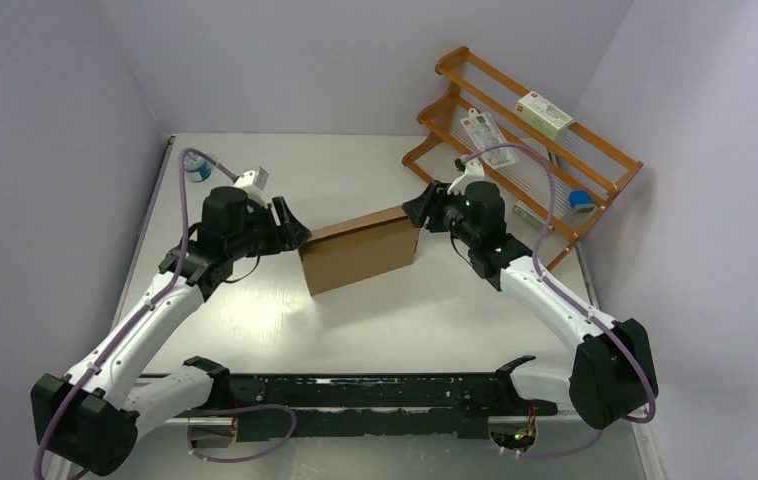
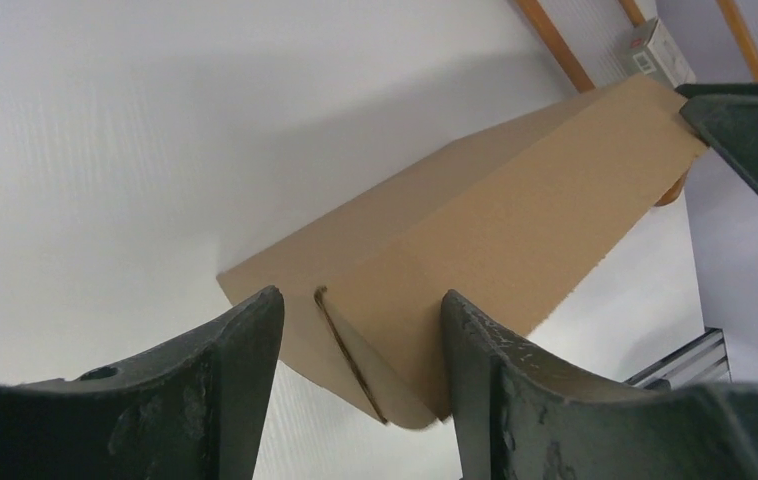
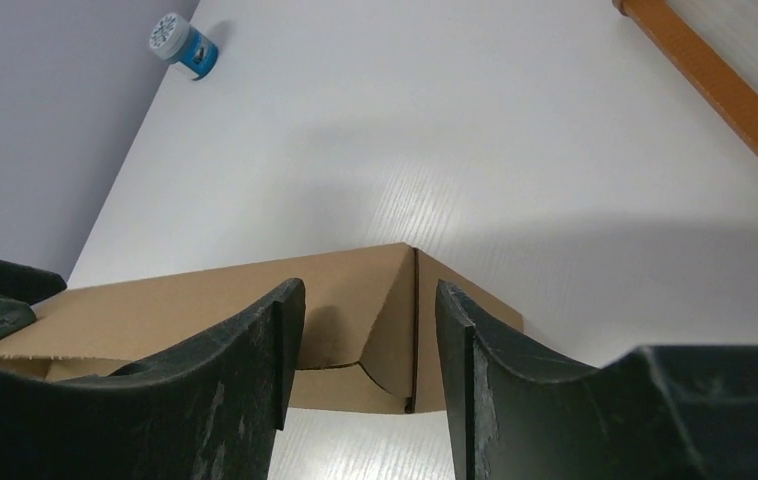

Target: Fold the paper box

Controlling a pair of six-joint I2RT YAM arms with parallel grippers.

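Folded brown box (image 1: 358,252) held up above the middle of the tabletop (image 1: 355,325), left gripper (image 1: 298,230) holding its left end between its fingers, right gripper (image 1: 415,213) holding its right end likewise, both clamping it, wooden rack (image 1: 555,160) standing behind.

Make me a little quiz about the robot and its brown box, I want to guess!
1. True or false: the paper box is between the left fingers and the right fingers.
2. Which colour is the wooden rack at the far right? A orange-brown, B green, C pink.
3. Fill in: the little blue jar stands at the table's far ____ corner.
Key: 1 true; 2 A; 3 left.
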